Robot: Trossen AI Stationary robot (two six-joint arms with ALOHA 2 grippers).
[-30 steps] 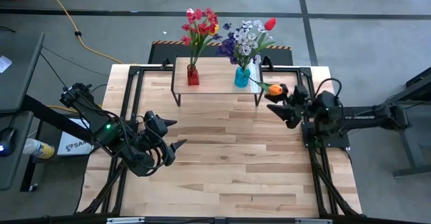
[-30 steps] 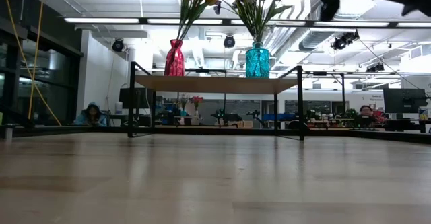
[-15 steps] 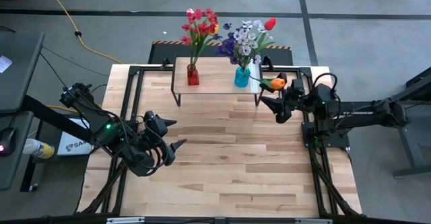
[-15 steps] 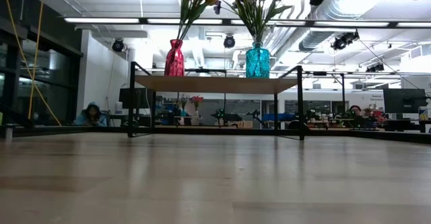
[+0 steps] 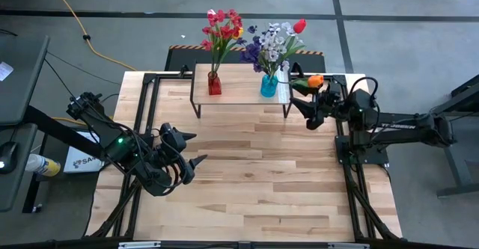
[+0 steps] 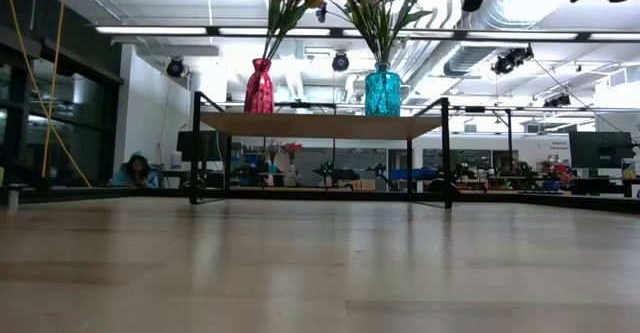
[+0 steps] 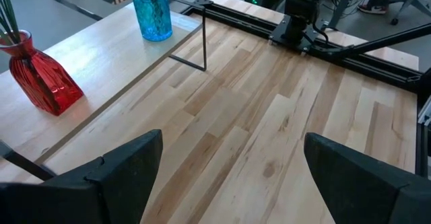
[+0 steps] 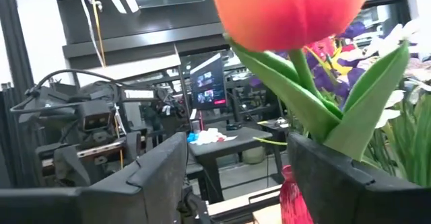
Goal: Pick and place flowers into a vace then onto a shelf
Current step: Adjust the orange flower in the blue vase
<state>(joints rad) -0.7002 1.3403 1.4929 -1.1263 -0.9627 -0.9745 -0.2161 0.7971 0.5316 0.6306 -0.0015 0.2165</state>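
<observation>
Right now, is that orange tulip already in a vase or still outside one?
Outside. In the high view the orange tulip sits at the right gripper, beside the shelf, apart from the blue vase.

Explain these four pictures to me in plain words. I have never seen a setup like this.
This is a robot with two dark arms at a wooden table, each ending in a two-finger pincer. One picture looks straight down, one looks level across the tabletop, and one comes from a camera on each wrist. On the table stands a small shelf carrying a red vase and a blue vase, both already holding flowers. The right pincer, beside the shelf's end near the blue vase, carries an orange tulip; that bloom fills its wrist picture. The left pincer waits open and empty over the table's left side.
</observation>
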